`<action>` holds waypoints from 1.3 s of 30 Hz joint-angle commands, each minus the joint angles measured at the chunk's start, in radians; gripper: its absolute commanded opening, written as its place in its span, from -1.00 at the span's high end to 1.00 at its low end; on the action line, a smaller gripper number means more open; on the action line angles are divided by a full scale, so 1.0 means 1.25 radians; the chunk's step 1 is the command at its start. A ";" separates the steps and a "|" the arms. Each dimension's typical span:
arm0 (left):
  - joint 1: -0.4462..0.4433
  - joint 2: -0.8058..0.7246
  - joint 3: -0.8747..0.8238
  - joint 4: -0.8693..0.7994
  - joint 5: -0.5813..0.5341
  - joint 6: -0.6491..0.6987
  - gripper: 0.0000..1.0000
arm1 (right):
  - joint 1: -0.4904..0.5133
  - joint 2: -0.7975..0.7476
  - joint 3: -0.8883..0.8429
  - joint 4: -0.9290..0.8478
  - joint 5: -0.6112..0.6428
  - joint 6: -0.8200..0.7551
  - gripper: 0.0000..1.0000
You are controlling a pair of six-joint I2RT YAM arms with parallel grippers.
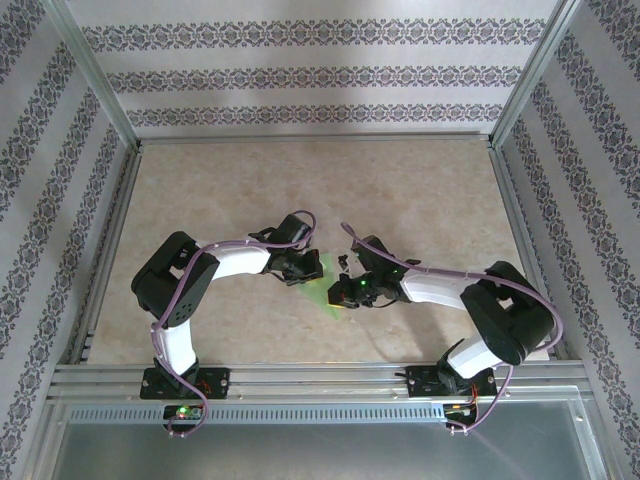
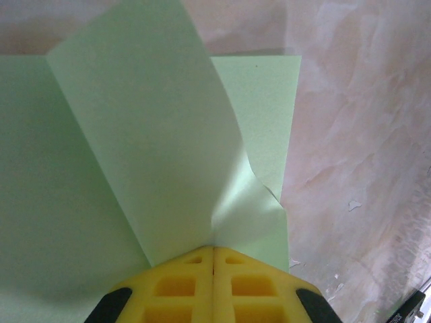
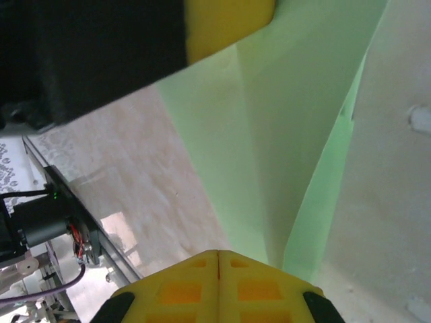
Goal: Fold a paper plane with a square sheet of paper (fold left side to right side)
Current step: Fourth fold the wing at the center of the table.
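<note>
**Top view.** The square sheet of paper (image 1: 322, 292), light green, lies on the marbled counter (image 1: 300, 180) a little toward 6 o'clock of its centre. The left gripper (image 1: 303, 272) meets the sheet from its 9 o'clock side and the right gripper (image 1: 346, 285) from its 3 o'clock side, the two close together over the paper. **Left wrist view.** The left gripper (image 2: 213, 250) has its yellow fingers pressed fully together, pinching the edge of a raised flap of the sheet (image 2: 135, 134). The flap stands up off the part lying flat and buckles in a soft crease toward 1 o'clock of the fingertips. Bare counter (image 2: 357, 134) shows at 3 o'clock. **Right wrist view.** The right gripper (image 3: 219, 254) is also fully closed, with no gap along the seam between its fingers. The paper (image 3: 289, 121) runs from 12 o'clock down to the 2 o'clock slope of its fingertips, touching or passing just beside them. Whether any paper is caught in the seam cannot be told. A yellow finger (image 3: 229, 27) of the left gripper sits at the sheet's 12 o'clock end.
</note>
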 commanded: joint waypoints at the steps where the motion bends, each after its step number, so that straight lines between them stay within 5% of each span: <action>1: 0.003 0.023 -0.003 -0.072 -0.051 0.009 0.89 | 0.004 0.019 0.014 0.010 0.025 0.005 1.00; 22: 0.003 0.015 -0.006 -0.051 -0.046 0.008 0.88 | -0.003 0.069 -0.041 -0.009 0.068 -0.020 1.00; 32: 0.003 -0.082 -0.049 0.105 -0.014 0.006 0.76 | 0.016 0.106 -0.021 -0.128 0.142 -0.052 1.00; 39: 0.002 -0.151 -0.064 0.091 -0.010 0.005 0.83 | 0.029 0.138 0.004 -0.183 0.186 -0.048 1.00</action>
